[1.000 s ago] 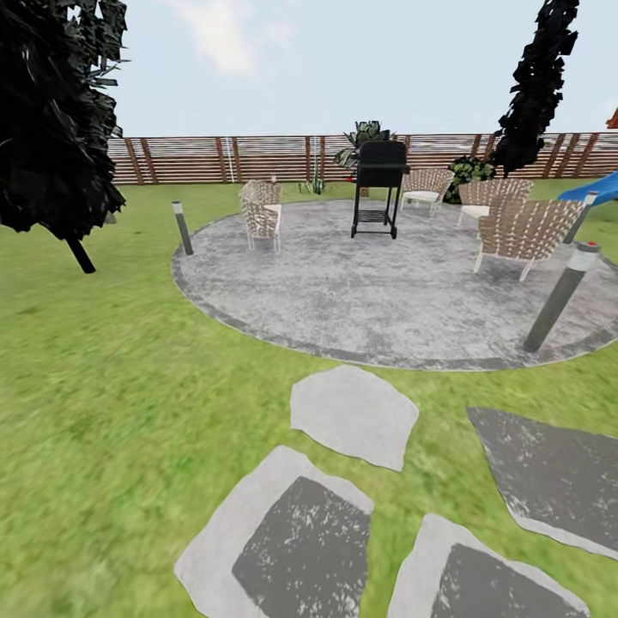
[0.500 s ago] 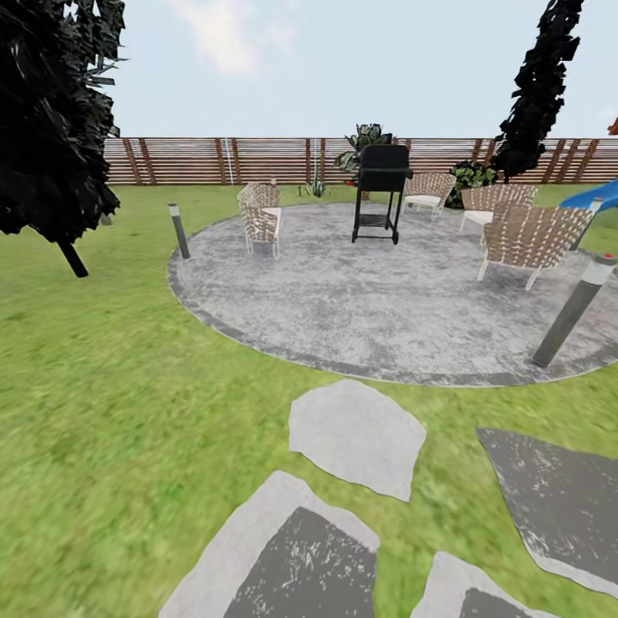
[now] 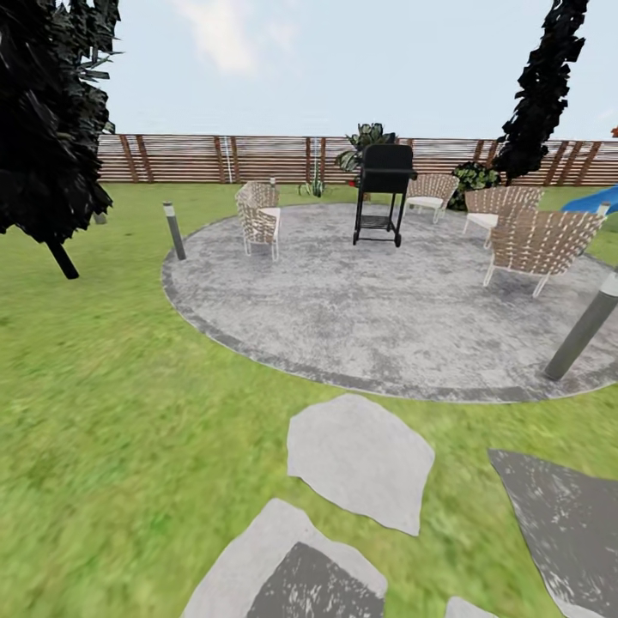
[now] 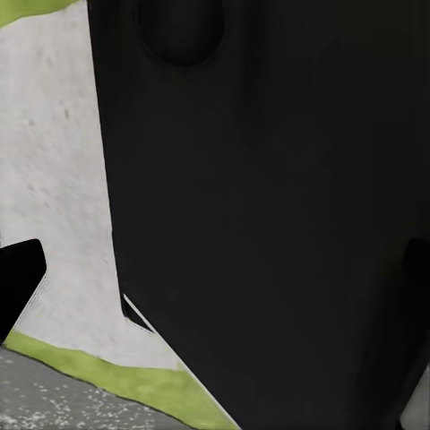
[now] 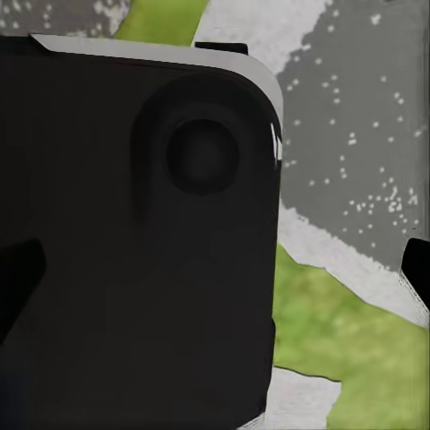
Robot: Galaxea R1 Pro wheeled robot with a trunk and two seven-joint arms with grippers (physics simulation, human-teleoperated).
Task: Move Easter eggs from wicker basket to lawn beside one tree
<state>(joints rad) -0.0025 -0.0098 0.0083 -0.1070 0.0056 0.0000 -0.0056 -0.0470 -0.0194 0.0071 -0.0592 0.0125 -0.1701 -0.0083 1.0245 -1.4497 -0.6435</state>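
Observation:
The Easter eggs and the wicker basket are out of view. The lawn [image 3: 103, 403] spreads over the left and the foreground of the head view. In the left wrist view my left gripper [image 4: 215, 296] stands open, its dark fingertips [image 4: 20, 279] at the picture's sides, with a black part of my own body behind them. My right gripper [image 5: 215, 278] is open too in the right wrist view, above grass and grey stepping stones, with nothing between its fingers.
A round grey stone patio [image 3: 378, 300] lies ahead with a black grill [image 3: 382, 189], wicker chairs [image 3: 257, 216] and short bollard lamps [image 3: 584, 330]. Flat stepping stones [image 3: 356, 459] lie in the grass near me. A dark-leaved, thin-trunked tree [image 3: 47, 129] stands left, another [image 3: 541, 86] by the fence [image 3: 215, 159].
The whole head view has shifted: the camera has rolled forward, so the stepping stones slid down the picture and the patio spread wider. Nothing in the garden itself has moved.

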